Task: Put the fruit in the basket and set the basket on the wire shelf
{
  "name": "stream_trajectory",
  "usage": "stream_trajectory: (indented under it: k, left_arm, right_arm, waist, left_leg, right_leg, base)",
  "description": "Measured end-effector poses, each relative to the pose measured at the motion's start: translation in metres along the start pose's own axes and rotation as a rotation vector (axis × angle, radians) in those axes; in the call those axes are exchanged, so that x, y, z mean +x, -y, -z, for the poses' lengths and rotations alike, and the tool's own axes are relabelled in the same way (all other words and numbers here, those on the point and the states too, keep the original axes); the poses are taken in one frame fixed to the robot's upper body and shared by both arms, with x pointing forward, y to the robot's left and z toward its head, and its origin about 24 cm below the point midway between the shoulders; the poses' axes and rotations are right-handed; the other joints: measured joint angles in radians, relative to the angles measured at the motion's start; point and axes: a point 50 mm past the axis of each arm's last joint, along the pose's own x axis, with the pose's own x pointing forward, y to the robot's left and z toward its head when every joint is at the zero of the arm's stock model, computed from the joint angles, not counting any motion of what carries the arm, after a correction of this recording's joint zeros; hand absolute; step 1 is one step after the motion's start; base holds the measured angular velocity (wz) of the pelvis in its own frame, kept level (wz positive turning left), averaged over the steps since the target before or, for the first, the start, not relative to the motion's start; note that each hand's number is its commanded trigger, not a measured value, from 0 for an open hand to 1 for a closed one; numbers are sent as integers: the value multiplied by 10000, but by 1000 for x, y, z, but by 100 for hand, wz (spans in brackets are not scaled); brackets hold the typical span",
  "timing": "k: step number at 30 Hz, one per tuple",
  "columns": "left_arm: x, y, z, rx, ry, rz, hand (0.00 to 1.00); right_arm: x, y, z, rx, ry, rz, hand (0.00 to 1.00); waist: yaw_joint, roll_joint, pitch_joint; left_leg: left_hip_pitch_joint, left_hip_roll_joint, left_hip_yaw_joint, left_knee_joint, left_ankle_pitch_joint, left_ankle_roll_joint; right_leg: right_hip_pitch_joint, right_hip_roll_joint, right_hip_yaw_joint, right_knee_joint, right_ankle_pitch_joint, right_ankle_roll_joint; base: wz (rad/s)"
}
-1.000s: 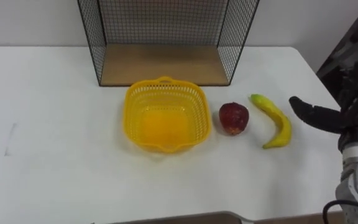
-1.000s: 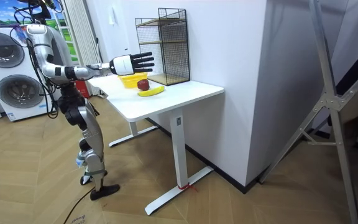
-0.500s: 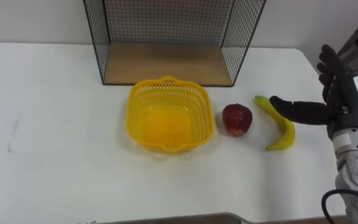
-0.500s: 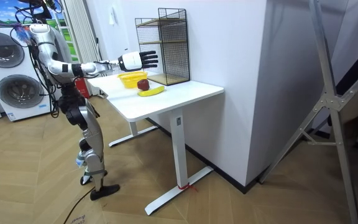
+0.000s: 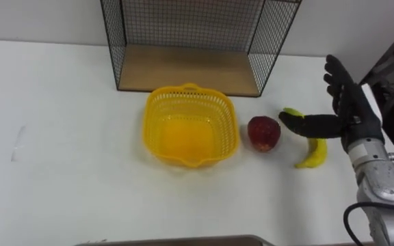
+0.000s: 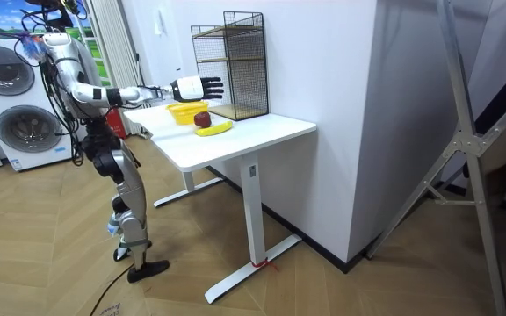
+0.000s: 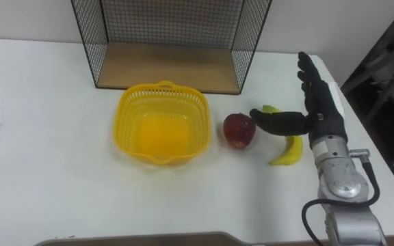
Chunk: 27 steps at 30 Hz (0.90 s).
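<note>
The white table (image 5: 60, 191) bears everything, and the basket (image 5: 190, 137) sits near its middle. The robot stands at the table edge on the near side of the basket, right arm stretched out over the top. The wire shelf (image 5: 183, 68) stands just behind the basket, its wooden floor bare. The basket is yellow, upright and empty. The right hand (image 5: 351, 113) hovers well to the basket's right, fingers straight and spread, thumb reaching toward the basket across the top of the banana (image 5: 313, 154); whether it touches the banana I cannot tell. The banana lies to the basket's right, beyond the apple (image 5: 263, 132), which sits just beside the basket's right wall.
</note>
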Motion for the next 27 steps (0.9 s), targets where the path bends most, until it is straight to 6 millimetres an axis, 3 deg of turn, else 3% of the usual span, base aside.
stream_trajectory:
  k: [7, 10, 27]
  left_arm:
    - [0, 2, 1, 267, -127, 74, 0]
    - [0, 3, -2, 402, -27, 111, 0]
    - [3, 0, -10, 415, 132, -69, 0]
  right_arm:
    - [5, -2, -5, 53, 123, -283, 0]
    - [5, -7, -6, 35, 136, -525, 0]
    - [6, -19, -5, -9, 95, -1412, 0]
  waist:
    - [13, 162, -41]
    - [13, 286, -6]
    - [-10, 320, -37]
  left_leg:
    - [-35, -7, -97, 24, 1, 1]
    - [59, -5, -103, 21, 1, 2]
    - [54, -4, -61, 21, 3, 4]
  right_leg:
    - [12, -41, -137, 8, 14, -10]
    - [122, -44, -125, -9, 11, -9]
    - [152, -60, -188, -9, 10, -9]
  base:
    - [5]
    - [0]
    - [0]
